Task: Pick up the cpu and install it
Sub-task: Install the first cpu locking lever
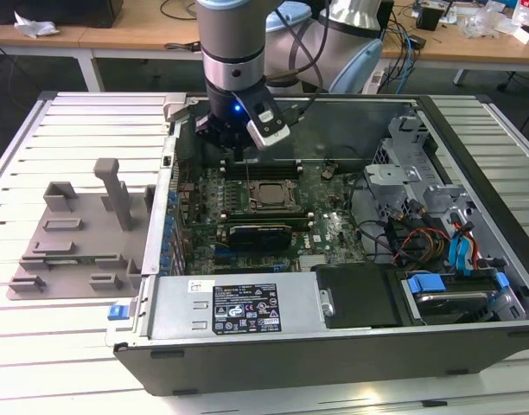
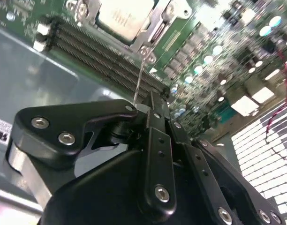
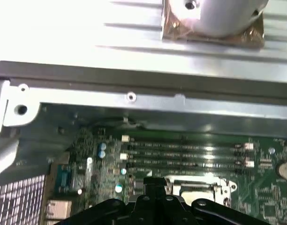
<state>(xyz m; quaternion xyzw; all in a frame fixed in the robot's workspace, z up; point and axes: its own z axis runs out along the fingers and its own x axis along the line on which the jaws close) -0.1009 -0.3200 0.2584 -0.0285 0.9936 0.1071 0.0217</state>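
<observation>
Arm: the robot arm comes down from the top of the exterior view, over the open computer case (image 1: 472,337) lying on its side on the slatted white table (image 1: 66,346).
Gripper: the gripper (image 1: 237,149) hangs above the motherboard (image 1: 334,229), near the far wall of the case and just behind the memory slots (image 3: 185,151). A blue light glows on the wrist.
Claw: in the second wrist view the black fingers (image 2: 155,129) are pressed together, tips meeting, and I see nothing pinched between them. A thin wire lever (image 2: 139,77) rises just beyond the tips.
Cpu: the cpu (image 1: 269,194) lies flat in its socket on the motherboard, silvery top up, inside a metal frame (image 2: 155,28). It shows pale in the second wrist view (image 2: 122,16), well apart from the fingertips, with the memory slots lying between.
Fixture: a gray plastic fixture (image 1: 74,238) with upright blocks sits on the table toward the exterior view's left, outside the case.
Case contents: a power supply (image 1: 239,307) with a black label fills the near edge; drive bays and coloured cables (image 1: 459,251) crowd the exterior view's right.
</observation>
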